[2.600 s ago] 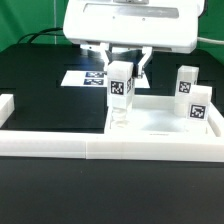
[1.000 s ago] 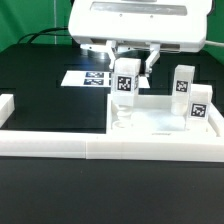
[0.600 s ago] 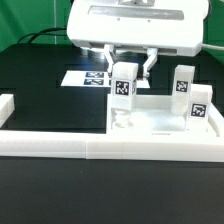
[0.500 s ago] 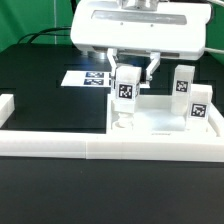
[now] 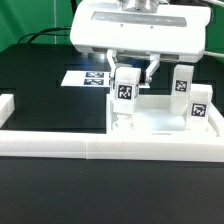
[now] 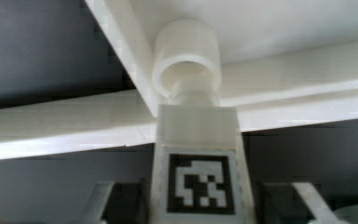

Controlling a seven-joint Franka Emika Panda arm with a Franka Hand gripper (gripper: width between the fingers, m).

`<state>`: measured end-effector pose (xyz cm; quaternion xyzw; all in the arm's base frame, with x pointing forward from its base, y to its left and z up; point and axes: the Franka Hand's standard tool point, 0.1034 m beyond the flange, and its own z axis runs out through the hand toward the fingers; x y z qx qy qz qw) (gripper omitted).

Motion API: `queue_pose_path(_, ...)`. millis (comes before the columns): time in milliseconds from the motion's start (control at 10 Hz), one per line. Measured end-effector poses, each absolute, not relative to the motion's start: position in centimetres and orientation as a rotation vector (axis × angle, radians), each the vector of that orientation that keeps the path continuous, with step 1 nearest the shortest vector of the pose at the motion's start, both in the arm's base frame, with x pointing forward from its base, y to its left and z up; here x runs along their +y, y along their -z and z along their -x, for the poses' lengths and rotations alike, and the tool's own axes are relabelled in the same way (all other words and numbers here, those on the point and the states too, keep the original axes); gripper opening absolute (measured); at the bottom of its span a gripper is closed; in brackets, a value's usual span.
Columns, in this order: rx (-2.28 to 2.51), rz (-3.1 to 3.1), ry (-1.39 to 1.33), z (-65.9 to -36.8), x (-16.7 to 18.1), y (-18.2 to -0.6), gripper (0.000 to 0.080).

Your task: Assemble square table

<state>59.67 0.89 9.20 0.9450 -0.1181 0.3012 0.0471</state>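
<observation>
Black surface (image 5: 50, 90) carries the white border bars (image 5: 100, 150); square table slab (image 5: 160, 120) lies inside them, under the end effector (image 5: 128, 72). End effector pinches one tagged leg block (image 5: 124, 95) upright at the slab's corner; three leg blocks (image 5: 190, 95) stand beside.

I count four small white tagged leg blocks: one between my fingers (image 5: 126, 92), one mostly hidden behind it, two standing at the exterior view's right (image 5: 181, 83) (image 5: 198, 106). One large white square plastic slab (image 5: 160, 121). One flat marker board (image 5: 88, 76).
</observation>
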Motion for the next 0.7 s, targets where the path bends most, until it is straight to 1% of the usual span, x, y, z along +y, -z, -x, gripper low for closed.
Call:
queue_pose_path(200,-0.383,-2.880,-0.927,-59.5,1.8,-9.3,0.0290)
queue_pose_path(500,-0.377,-2.887,-0.903,-59.6,1.6,-9.4,0.0290)
queue_pose_path(700,-0.419,-2.937,-0.839,-59.9,0.7,-11.5,0.0290)
